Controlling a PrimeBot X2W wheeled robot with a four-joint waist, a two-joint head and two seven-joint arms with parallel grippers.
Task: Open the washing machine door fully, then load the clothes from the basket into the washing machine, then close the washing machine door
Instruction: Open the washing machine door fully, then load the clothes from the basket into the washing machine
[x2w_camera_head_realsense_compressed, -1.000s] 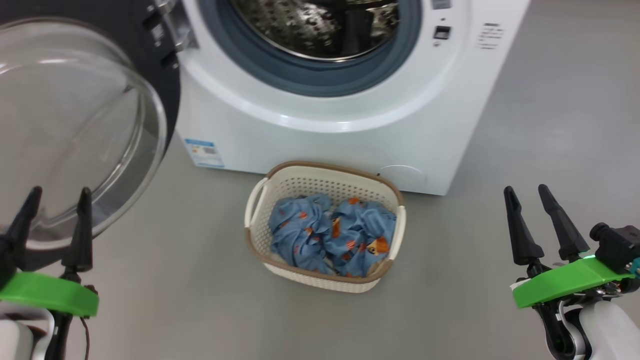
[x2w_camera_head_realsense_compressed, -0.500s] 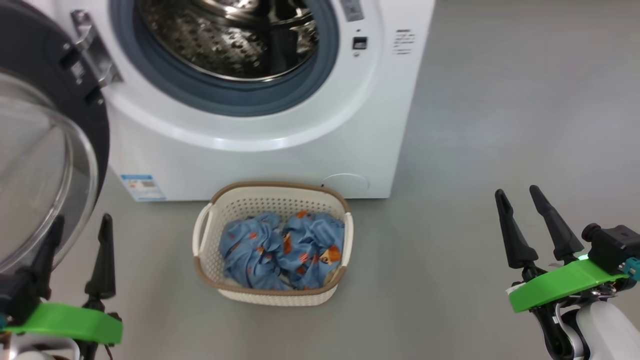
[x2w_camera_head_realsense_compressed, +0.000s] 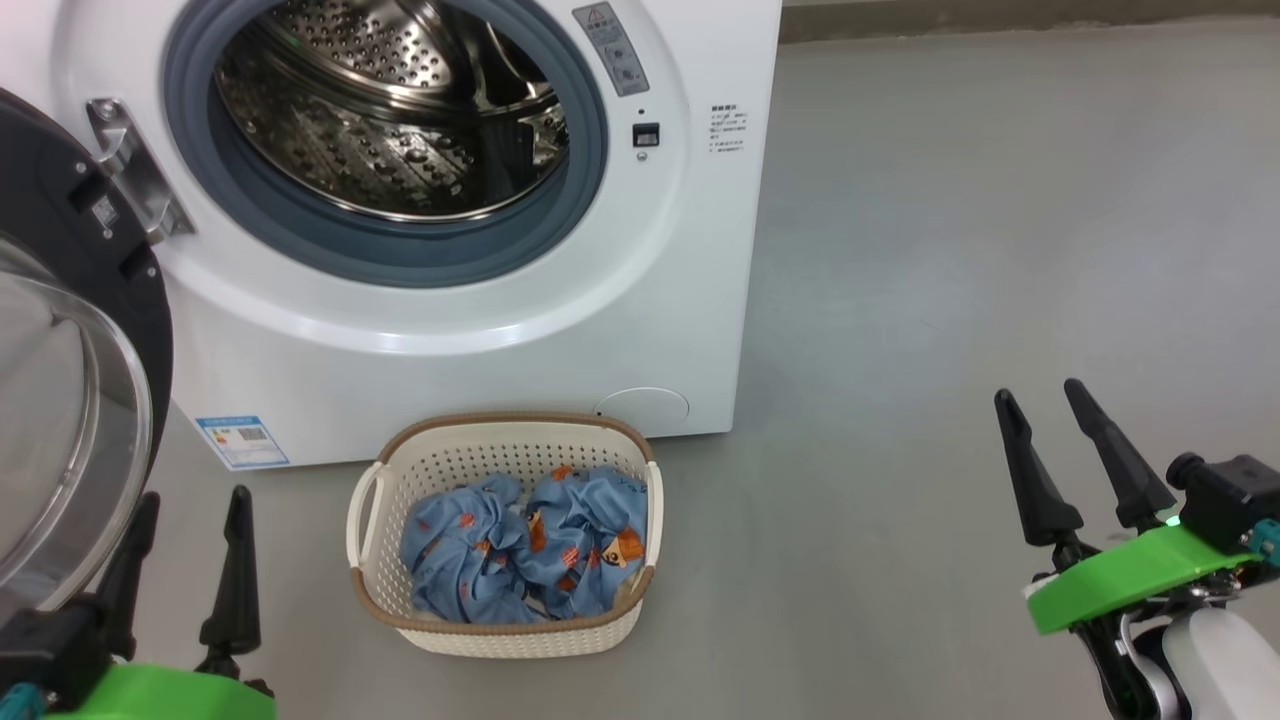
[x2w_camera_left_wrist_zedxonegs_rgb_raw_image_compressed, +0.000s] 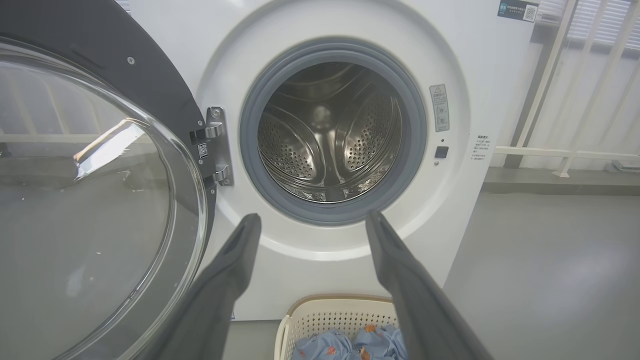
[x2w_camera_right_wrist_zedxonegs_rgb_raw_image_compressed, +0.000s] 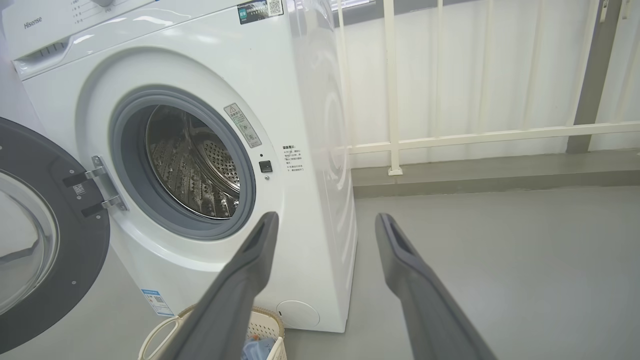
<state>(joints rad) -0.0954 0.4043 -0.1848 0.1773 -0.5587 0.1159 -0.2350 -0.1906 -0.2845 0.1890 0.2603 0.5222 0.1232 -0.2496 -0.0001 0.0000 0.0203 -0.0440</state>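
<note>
door (x2w_camera_head_realsense_compressed: 70, 420) hangs open at 9 o'clock of the washer (x2w_camera_head_realsense_compressed: 480, 340); clothes (x2w_camera_head_realsense_compressed: 530, 550) lie in the basket (x2w_camera_head_realsense_compressed: 500, 425) at its 6 o'clock. left hand (x2w_camera_head_realsense_compressed: 194, 495) and right hand (x2w_camera_head_realsense_compressed: 1036, 390) are spread, holding nothing.

Left edge crops the washing machine door (x2w_camera_head_realsense_compressed: 60, 420).

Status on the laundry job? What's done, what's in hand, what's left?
Done: the door is swung wide, off the washer's opening; the drum looks empty. In hand: nothing; left gripper and right gripper are both open, apart from the basket. Left: the clothes all lie in the basket, so loading, then closing the door.
</note>
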